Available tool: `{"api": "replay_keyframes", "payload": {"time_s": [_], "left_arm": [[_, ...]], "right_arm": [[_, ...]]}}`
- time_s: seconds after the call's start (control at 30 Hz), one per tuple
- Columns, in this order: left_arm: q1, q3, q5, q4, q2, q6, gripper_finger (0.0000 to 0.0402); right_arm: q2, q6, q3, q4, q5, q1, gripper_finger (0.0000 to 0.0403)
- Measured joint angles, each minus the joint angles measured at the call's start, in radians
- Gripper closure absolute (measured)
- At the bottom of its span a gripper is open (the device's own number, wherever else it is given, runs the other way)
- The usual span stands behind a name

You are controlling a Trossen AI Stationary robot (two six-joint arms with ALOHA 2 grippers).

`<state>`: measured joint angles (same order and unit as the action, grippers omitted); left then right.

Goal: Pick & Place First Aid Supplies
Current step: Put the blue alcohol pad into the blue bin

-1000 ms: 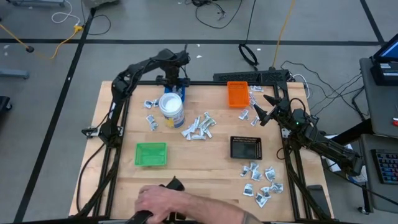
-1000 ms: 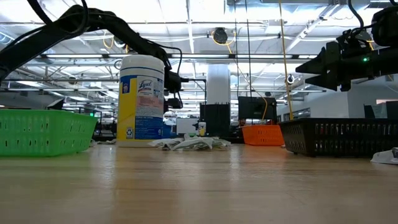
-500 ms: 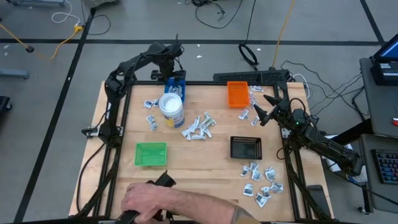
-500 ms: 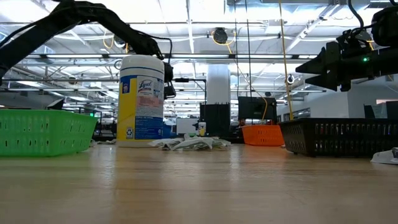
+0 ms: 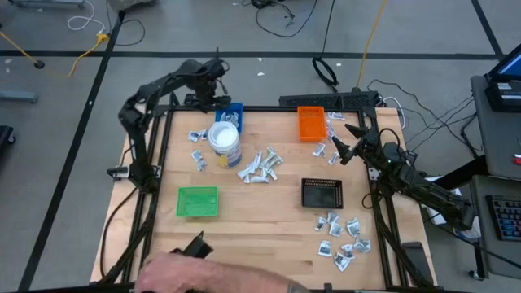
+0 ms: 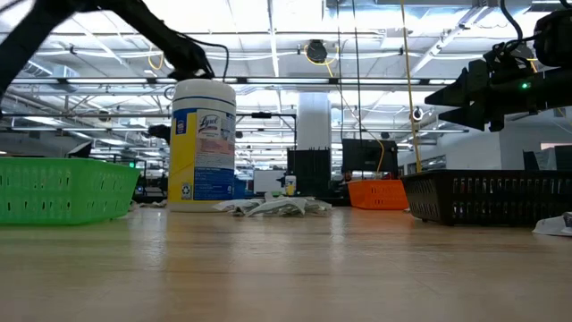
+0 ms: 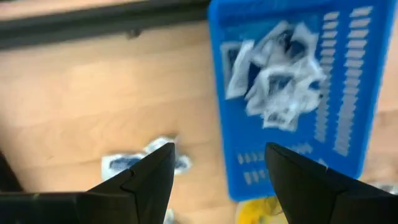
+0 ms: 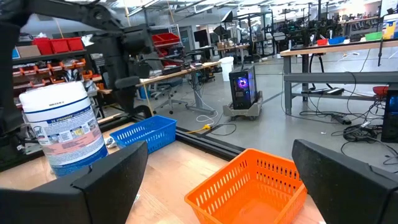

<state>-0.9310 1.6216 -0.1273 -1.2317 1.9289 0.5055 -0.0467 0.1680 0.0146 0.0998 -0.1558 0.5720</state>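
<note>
Left wrist view: the left gripper (image 7: 217, 168), fingers parted and empty, hangs over the blue tray (image 7: 348, 93) holding white first aid supplies (image 7: 277, 78). The orange tray (image 5: 310, 123), black tray (image 5: 322, 194) and green tray (image 5: 198, 202) look empty — more packets (image 5: 260, 167) litter the wooden table (image 5: 269, 220). The right gripper (image 5: 346, 140) waits spread wide, far right.

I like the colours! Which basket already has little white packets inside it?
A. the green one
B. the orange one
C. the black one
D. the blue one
D. The left wrist view shows crumpled white packets lying in the blue basket, while from above the green basket, black basket and orange basket show nothing inside.
</note>
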Motion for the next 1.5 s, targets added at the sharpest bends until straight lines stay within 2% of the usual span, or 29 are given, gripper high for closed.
{"api": "replay_keyframes", "payload": {"time_s": [0.37, 0.63, 0.83, 0.97, 1.23, 1.5], "left_arm": [[0.001, -0.42, 0.008, 0.14, -0.341, 0.011, 0.0146], [0.001, -0.623, 0.007, 0.138, -0.553, 0.031, 0.0146], [0.001, -0.748, 0.006, 0.137, -0.668, 0.089, 0.0146], [0.019, -0.801, 0.007, 0.159, -0.672, 0.18, 0.0146], [0.087, -0.892, 0.011, 0.317, -0.671, 0.421, 0.0147], [0.13, -0.931, 0.033, 0.382, -0.562, 0.548, 0.0146]], "right_arm": [[0.0, 0.0, 0.0, 0.0, 0.0, 0.0, 0.0009], [0.0, 0.0, 0.0, 0.0, 0.0, 0.0, 0.0009], [0.0, 0.0, 0.0, 0.0, 0.0, 0.0, 0.0009], [0.0, 0.0, 0.0, 0.0, 0.0, 0.0, 0.0009], [0.0, 0.0, 0.0, 0.0, 0.0, 0.0, 0.0009], [0.0, 0.0, 0.0, 0.0, 0.0, 0.0, 0.0009]]}}
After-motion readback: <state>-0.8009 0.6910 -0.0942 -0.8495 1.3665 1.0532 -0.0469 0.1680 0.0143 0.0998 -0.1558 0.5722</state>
